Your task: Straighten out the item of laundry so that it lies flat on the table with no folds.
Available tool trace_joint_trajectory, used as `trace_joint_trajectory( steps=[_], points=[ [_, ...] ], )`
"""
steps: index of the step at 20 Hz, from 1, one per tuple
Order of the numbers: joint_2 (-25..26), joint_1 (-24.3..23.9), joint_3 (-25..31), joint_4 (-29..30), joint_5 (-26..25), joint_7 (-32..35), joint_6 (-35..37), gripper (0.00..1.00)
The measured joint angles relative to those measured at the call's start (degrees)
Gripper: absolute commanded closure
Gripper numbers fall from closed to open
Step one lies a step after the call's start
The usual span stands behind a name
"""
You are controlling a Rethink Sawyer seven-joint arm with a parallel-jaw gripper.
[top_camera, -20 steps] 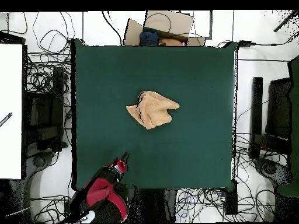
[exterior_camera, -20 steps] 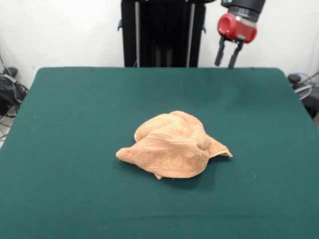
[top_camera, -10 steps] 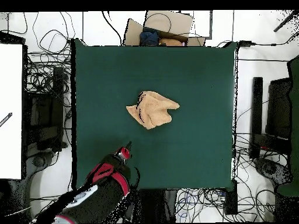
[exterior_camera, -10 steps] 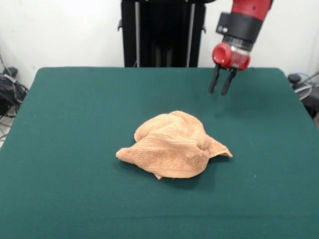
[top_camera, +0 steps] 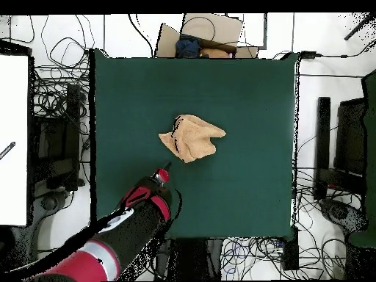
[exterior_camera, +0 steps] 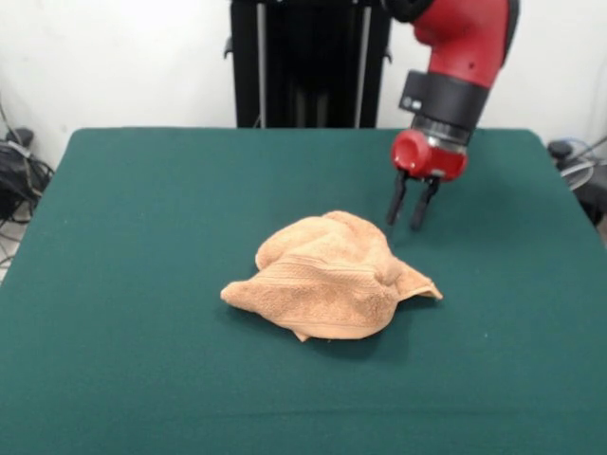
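Fingers (exterior_camera: pixel 395 200) point down with a narrow gap between them and nothing in their grip, the gripper (exterior_camera: pixel 409 221) hanging just above the green table (exterior_camera: pixel 142 209). Right beside it, toward the table's middle, the tan towel (exterior_camera: pixel 327 275) sits in a crumpled heap, one corner sticking out flat. From overhead, the gripper (top_camera: pixel 166 168) is close to the towel (top_camera: pixel 192 136), not touching.

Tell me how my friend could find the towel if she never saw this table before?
Look at the big green table. Near its middle sits a crumpled orange-tan towel, bunched in a soft heap with one corner poking out to the side. It is the only thing lying on the table; the red robot gripper hangs just beside it, open, holding nothing.
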Motion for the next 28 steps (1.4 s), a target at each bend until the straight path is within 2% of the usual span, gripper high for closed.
trace_joint_trajectory(
  steps=[6,18,28],
  points=[
    [0.7,-1.9,0.2,-4.5,-3.4,0.0,2.4,0.00],
    [-0.5,-3.2,2.8,-11.3,-11.9,0.0,15.5,0.00],
    [0.3,-2.7,2.5,-14.3,-14.1,0.0,19.2,0.00]
  ],
)
